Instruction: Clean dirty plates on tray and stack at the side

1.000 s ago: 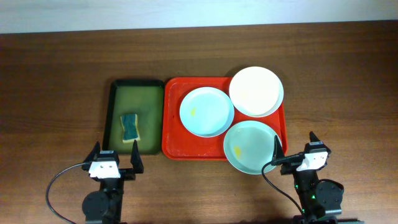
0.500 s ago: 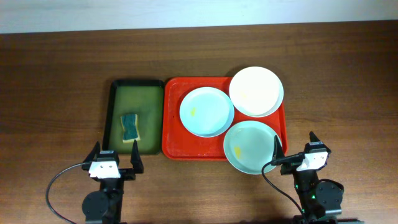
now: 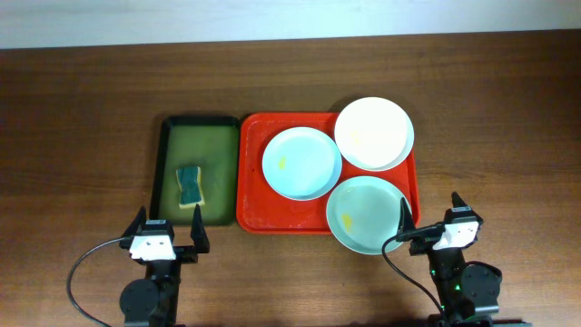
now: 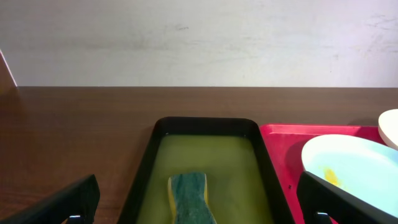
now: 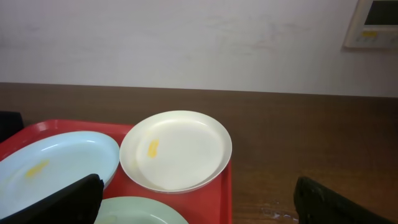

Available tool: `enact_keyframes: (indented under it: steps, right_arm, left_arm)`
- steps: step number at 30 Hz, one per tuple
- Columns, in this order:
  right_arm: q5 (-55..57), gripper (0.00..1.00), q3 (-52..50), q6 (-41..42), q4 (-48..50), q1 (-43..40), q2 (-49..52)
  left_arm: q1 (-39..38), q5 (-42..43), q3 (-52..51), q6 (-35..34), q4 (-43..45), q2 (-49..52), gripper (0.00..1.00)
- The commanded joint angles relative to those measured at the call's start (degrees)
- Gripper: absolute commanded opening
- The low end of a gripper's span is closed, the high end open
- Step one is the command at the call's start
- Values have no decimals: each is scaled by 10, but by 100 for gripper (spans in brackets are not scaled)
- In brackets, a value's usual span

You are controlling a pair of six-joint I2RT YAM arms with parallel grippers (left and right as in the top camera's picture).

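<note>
Nothing has moved since the frame a second ago: both arms and every plate sit as they did.

On the red tray (image 3: 254, 186) lie three dirty plates. A pale blue plate (image 3: 301, 163) sits at its middle. A white plate (image 3: 374, 133) is at its far right corner, overhanging the rim. A pale green plate (image 3: 368, 214) is at its near right corner, jutting past the near rim. Each carries one small yellow smear.

There are two trays: the dark green tray (image 3: 195, 136) stands just beside the red tray's left edge and holds one sponge (image 3: 189, 185).

The left gripper (image 3: 168, 222) hovers nearside of the green tray, fingers spread wide and empty. The right gripper (image 3: 429, 207) hangs beyond the red tray's near right corner, also spread and empty, one finger close to the green plate's edge.

Bare table (image 3: 490, 136) stretches right of the red tray and beyond its far rim.
</note>
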Motion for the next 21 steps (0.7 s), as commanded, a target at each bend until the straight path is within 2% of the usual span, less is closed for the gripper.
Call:
enact_keyframes:
  steps: [1, 11, 15, 18, 21]
  right_arm:
    - [-5, 99, -3, 1, -2, -3, -2]
    - [-5, 99, -3, 1, -2, -3, -2]
    - [-5, 99, -3, 1, -2, -3, -2]
    - [-5, 99, -3, 1, -2, -3, -2]
    - [-5, 99, -3, 1, -2, -3, -2]
  left_arm:
    - [-3, 9, -2, 11, -3, -3, 99]
    - [-3, 9, -2, 9, -2, -3, 99]
    - [-3, 9, 25, -70, -35, -2, 99]
    - [-2, 8, 192, -85, -197, 64, 99]
    - [-2, 9, 401, -66, -339, 246, 99]
